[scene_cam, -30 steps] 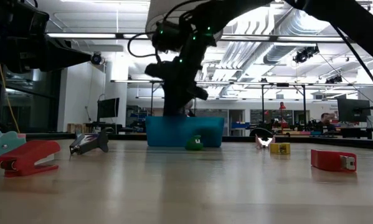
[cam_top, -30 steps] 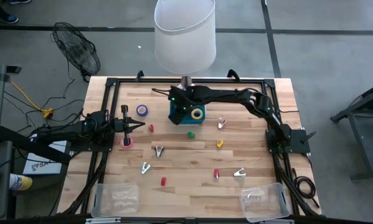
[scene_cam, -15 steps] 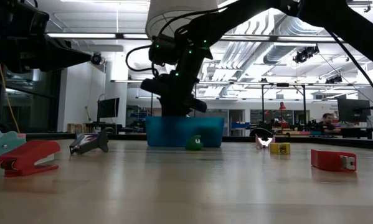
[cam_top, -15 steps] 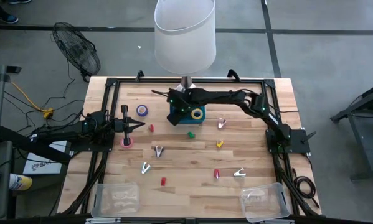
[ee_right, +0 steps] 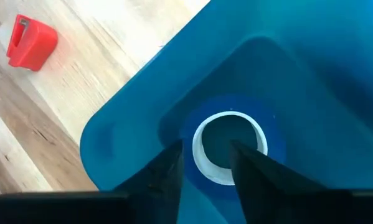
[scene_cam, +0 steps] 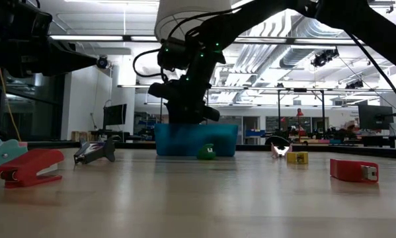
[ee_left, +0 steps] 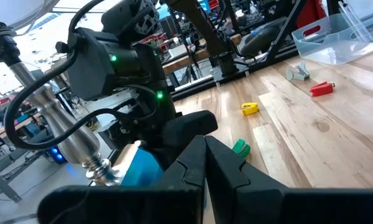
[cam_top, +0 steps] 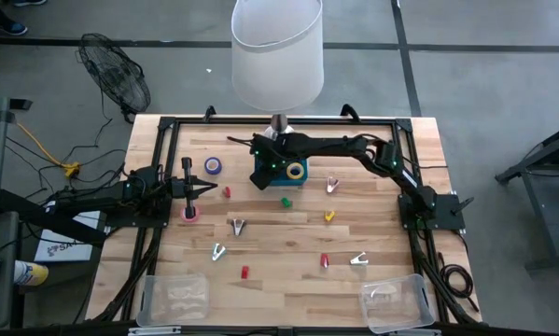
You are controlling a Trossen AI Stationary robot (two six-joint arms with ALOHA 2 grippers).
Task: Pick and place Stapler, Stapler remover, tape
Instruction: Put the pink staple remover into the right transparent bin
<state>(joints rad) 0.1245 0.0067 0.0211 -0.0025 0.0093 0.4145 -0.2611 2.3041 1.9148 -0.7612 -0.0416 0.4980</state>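
The white lamp shade (cam_top: 277,51) ends just beyond the table's (cam_top: 382,238) far edge, hiding none of the boards. Just before it sits the blue bin (cam_top: 281,174); the right gripper (ee_right: 206,163) hangs over it, jaws slightly spread, with a blue tape roll (ee_right: 229,148) lying in the bin between the fingers, unpinched. A yellow roll (cam_top: 296,171) lies there too. The left gripper (cam_top: 207,189) waits at the left side, jaws pressed together, between a purple roll (cam_top: 213,166) and a pink roll (cam_top: 192,215). A red stapler (scene_cam: 30,166) and a green block (cam_top: 286,200) lie apart on the boards.

Tape rolls (cam_top: 296,171) in the bin (cam_top: 263,175) — behind the stapler (cam_top: 285,200).
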